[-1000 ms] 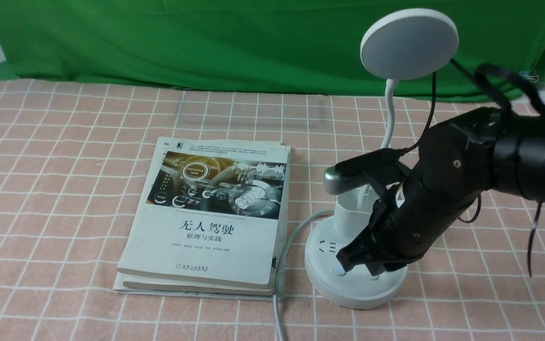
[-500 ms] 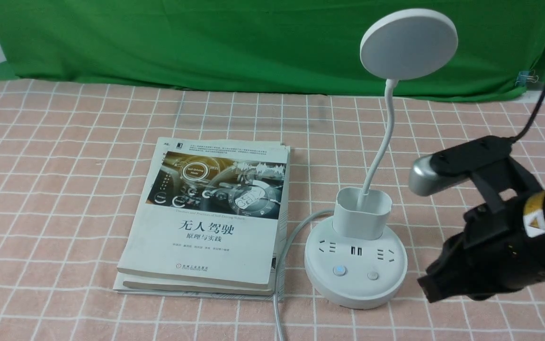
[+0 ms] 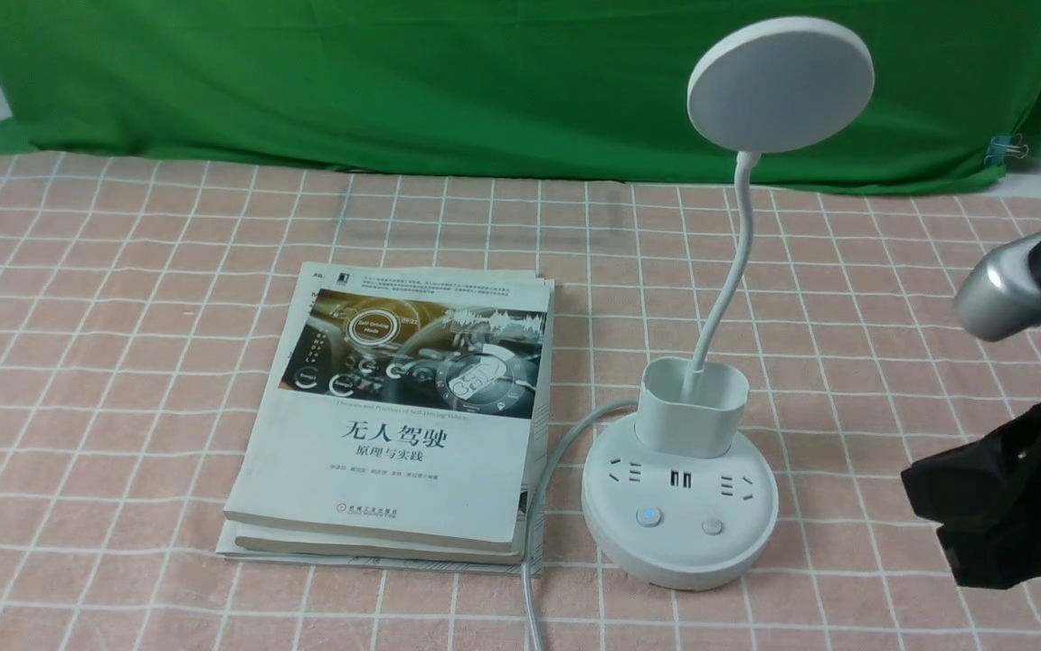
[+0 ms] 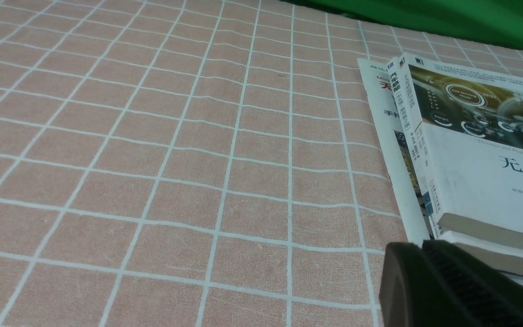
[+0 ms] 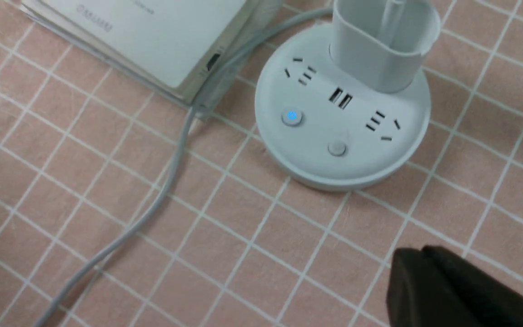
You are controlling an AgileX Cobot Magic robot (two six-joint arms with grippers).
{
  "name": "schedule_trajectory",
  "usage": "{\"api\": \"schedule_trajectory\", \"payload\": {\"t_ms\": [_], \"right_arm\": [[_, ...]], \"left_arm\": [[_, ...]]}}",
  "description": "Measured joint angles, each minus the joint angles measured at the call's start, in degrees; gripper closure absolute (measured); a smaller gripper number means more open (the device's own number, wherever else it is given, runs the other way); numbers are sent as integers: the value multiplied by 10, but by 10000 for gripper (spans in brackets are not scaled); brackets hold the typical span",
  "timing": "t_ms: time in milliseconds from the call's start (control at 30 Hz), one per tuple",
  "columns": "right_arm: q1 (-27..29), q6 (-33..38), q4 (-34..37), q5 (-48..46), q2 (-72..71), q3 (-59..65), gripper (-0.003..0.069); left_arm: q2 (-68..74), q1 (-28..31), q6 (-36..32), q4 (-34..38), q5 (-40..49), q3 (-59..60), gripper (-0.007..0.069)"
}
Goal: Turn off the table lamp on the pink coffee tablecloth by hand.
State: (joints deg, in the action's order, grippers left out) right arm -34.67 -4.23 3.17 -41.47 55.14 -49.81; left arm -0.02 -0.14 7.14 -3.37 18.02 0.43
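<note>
Though half off-frame, right pincer (image 3: 936, 520) distinct.

Free room: pink coffee tablecloth (image 3: 122, 271) is lying bare across the left quarter, the far strip and the stretch right of the table lamp (image 3: 692, 411). Obstacles: book stack (image 3: 393, 425) is sitting just left of the lamp base, grey cable (image 3: 530, 597) is running between them to the near edge, and the neck (image 3: 726, 271) and disc head (image 3: 780, 83) are rising over the base's far side, leaving the buttons (image 3: 648, 516) open from above and near-right.
</note>
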Motion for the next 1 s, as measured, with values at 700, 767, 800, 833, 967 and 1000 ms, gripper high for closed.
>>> {"api": "schedule_trajectory", "payload": {"t_ms": [700,767,800,833,967,1000], "right_arm": [[260,90,-32,347,-476,499,622],[267,83,-32,325,-519,501,622],[268,81,-32,306,-533,501,622],[271,81,-32,292,-543,501,622],[273,81,-32,274,-551,501,620],[273,81,-32,273,-551,501,619]], "left_arm": [[0,0,0,0,0,0,618],[0,0,0,0,0,0,618],[0,0,0,0,0,0,618],[0,0,0,0,0,0,618],[0,0,0,0,0,0,618],[0,0,0,0,0,0,618]]}}
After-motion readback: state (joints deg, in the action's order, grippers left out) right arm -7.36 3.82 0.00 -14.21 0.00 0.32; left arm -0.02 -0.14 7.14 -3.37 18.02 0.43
